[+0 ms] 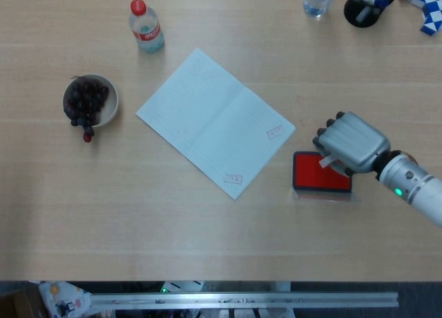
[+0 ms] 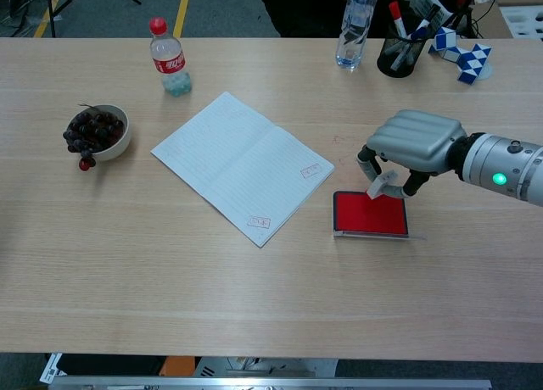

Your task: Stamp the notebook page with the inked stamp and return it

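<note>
Gripping the stamp [image 2: 380, 185], the right hand [image 2: 413, 148] hovers over the ink pad [image 2: 369, 214].

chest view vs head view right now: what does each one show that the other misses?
Chest only: the gap under the right hand, where the fingers hold the stamp above the ink pad, plus floor beyond the table's far edge. Head only: something white with a colourful print below the near edge. Both: notebook, grape bowl, cola bottle.
</note>
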